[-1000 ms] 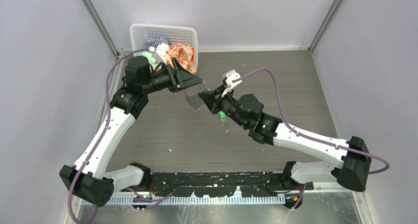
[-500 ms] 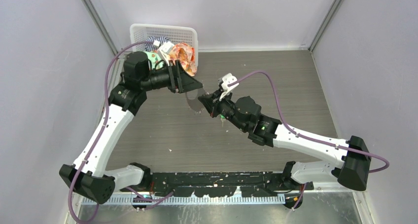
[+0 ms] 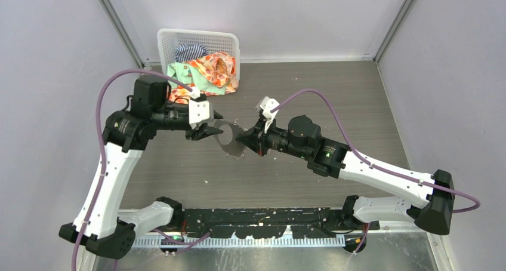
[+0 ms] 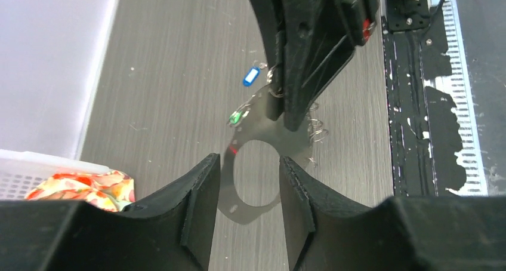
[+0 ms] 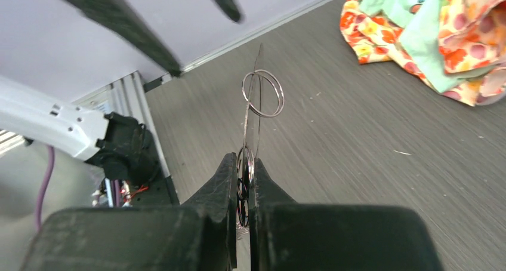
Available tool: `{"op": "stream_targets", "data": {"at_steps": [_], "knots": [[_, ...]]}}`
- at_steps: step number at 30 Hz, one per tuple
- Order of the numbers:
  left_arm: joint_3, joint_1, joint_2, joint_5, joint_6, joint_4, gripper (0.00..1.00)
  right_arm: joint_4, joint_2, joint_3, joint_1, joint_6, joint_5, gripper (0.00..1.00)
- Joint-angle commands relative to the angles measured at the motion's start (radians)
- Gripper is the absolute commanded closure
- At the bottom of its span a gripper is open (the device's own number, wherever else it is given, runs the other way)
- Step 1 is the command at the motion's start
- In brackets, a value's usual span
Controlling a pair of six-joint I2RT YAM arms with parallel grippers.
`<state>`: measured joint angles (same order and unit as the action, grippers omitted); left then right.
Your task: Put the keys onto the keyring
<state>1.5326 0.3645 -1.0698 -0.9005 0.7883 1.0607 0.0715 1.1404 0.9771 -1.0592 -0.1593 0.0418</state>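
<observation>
R claw [image 5: 244,163] clamped on keyring [image 4: 247,214] rim; L claw [image 4: 249,159] part-open just beside it, contact unclear.

Pretty plain lavender-grey walls [image 3: 298,14], dark wood-grain tabletop [image 3: 334,92], white basket [image 3: 197,39] of cloth [image 3: 209,74] back beyond the left gripper [image 3: 209,126].

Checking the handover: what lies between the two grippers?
The keyring: the right gripper is shut on one edge, the open left gripper faces the other. Top external and left wrist views show it.
</observation>
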Motion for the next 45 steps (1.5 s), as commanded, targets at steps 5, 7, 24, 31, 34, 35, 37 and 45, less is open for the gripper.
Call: {"op": "stream_targets", "data": {"at_steps": [5,7,24,31,34,35,37,45], "knots": [[-0.025,0.002,-0.037,-0.034,0.066,0.022,0.56,0.046,-0.026,0.059,-0.006,0.008,0.140,0.99],[-0.029,0.002,-0.039,-0.021,0.068,0.029,0.56,0.047,-0.025,0.060,-0.005,0.015,0.149,0.99],[0.103,0.004,-0.146,-0.100,0.243,0.371,0.98,0.069,-0.035,0.048,-0.007,0.103,0.173,0.99],[0.045,0.016,-0.093,-0.070,0.294,0.340,1.00,0.070,-0.062,0.031,-0.006,0.132,0.136,0.63],[-0.007,0.038,-0.039,-0.016,0.347,0.273,1.00,0.062,-0.088,0.032,-0.007,0.140,0.136,0.48],[-0.032,0.045,-0.015,0.001,0.375,0.244,1.00,0.054,-0.095,0.037,-0.007,0.143,0.144,0.44],[-0.090,0.066,0.037,0.035,0.418,0.171,1.00,0.021,-0.102,0.056,-0.006,0.154,0.176,0.36],[-0.212,0.148,0.136,0.114,0.536,0.049,1.00,-0.273,-0.007,0.250,0.009,0.198,0.430,0.34]]}}
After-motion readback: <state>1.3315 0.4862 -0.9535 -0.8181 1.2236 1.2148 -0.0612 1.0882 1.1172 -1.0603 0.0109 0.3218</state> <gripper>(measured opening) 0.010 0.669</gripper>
